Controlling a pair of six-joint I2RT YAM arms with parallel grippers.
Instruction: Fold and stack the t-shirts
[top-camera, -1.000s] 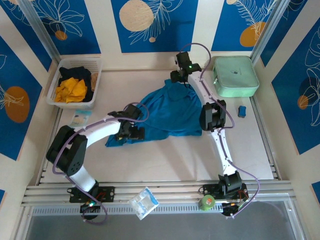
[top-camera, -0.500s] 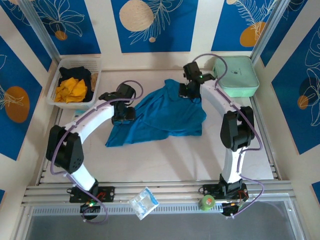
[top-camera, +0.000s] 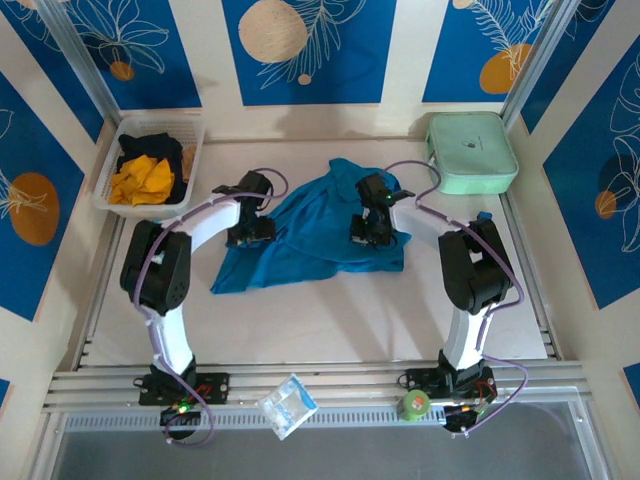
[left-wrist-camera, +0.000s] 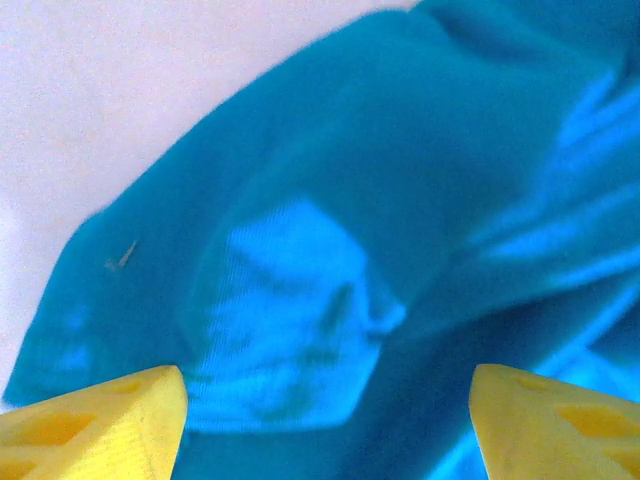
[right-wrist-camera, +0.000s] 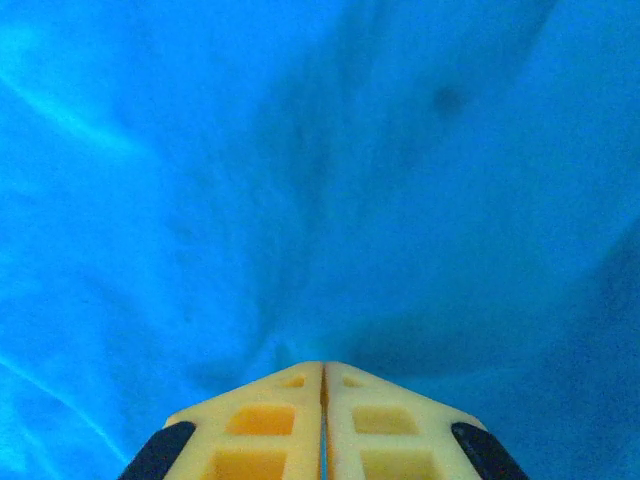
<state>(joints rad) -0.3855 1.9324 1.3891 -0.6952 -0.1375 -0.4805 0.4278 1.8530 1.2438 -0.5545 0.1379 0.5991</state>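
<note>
- Top external view, far left: a basket (top-camera: 108, 190) on the desk (top-camera: 330, 320) holds an orange-yellow t-shirt (top-camera: 140, 180) and a black t-shirt (top-camera: 150, 148), both bunched up.
- Left fingers (top-camera: 250, 231) sit at the left edge of the teal t-shirt (top-camera: 310, 235). In the left wrist view they (left-wrist-camera: 100, 420) are spread wide over a flat flap of cloth and hold nothing.
- The teal t-shirt lies rumpled mid-desk between the two arms. It looks light, limp and grippy rather than slippery, and nothing about it is fragile. It will likely sag and drag, so hems, shoulders or corners look best, with two holds well apart.
- Right fingers (top-camera: 372, 230) rest on the shirt's right half. In the right wrist view they (right-wrist-camera: 290, 420) are pressed together. Creases run into their tips, so they probably pinch a thin fold.
</note>
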